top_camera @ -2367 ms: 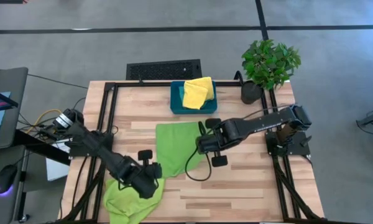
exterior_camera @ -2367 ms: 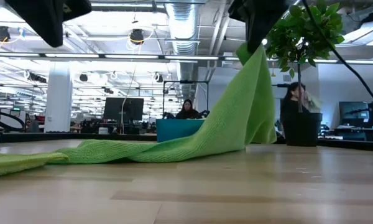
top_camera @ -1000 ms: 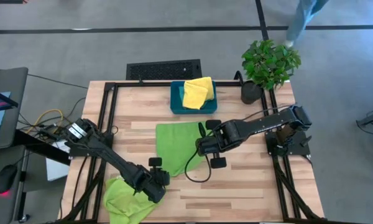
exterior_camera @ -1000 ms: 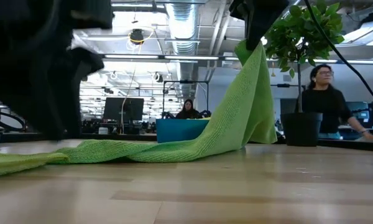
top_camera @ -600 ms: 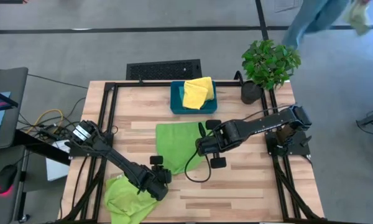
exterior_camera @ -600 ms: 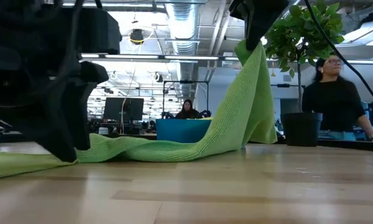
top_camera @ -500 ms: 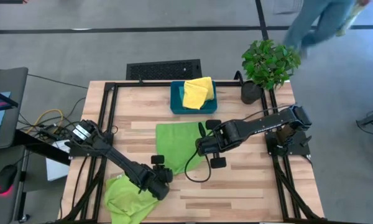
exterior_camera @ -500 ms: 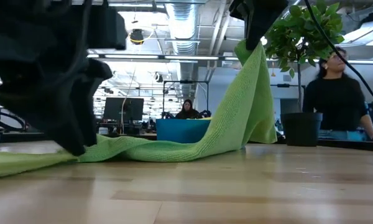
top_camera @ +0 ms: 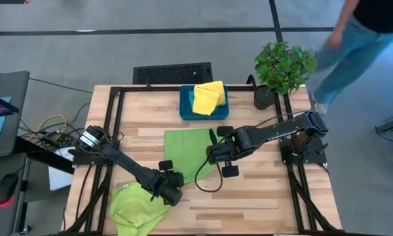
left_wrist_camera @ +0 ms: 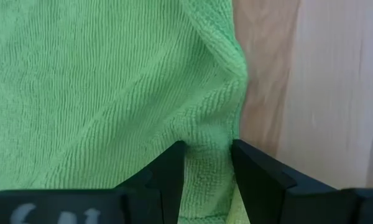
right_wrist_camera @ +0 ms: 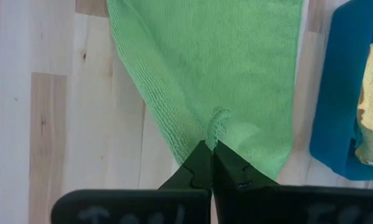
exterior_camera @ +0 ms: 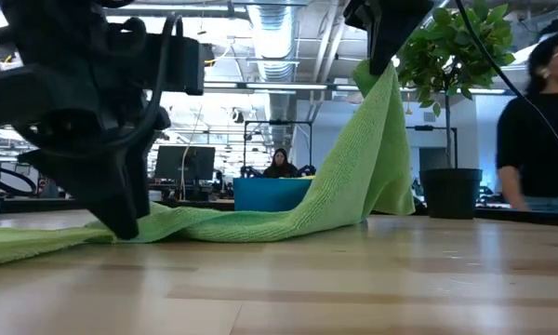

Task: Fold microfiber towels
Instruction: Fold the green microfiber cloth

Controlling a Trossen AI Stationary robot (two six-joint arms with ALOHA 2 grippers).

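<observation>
I have the left end effector (top_camera: pixel 172 195) low over the near-left part of the table (top_camera: pixel 262 196), at the near-left corner of the middle green towel, just beyond the crumpled lime green towel (top_camera: pixel 134 206) that lies bunched against the near edge. In the left wrist view its fingers (left_wrist_camera: pixel 174 168) are parted, with a ridge of the middle towel's hem rising between them; I cannot tell whether the pads are gripping the cloth or only straddling it. The low view shows it down at the table surface with the cloth draped beside it.

Toward the middle of the table, the second lime green towel (top_camera: pixel 187 154) lies mostly flat. My right end effector (top_camera: pixel 213 156) is pressed together on a pinch of that towel's right edge and holds it lifted, so the cloth slopes up from the table like a tent in the low view.

At the far edge, the teal bin (top_camera: pixel 187 108) holds a yellow towel (top_camera: pixel 208 97), with a potted plant (top_camera: pixel 283 65) at the far-right corner. A person (top_camera: pixel 360 39) is walking past beyond that corner, off the table.

I judge this as the opening of a fold: the right side has its corner raised, the left is settling onto the same towel's near corner. Next I would need to close the left fingers firmly on a single layer of hem, check that it lifts cleanly, and then carry the raised edge across the flat towel without dragging the rest.
</observation>
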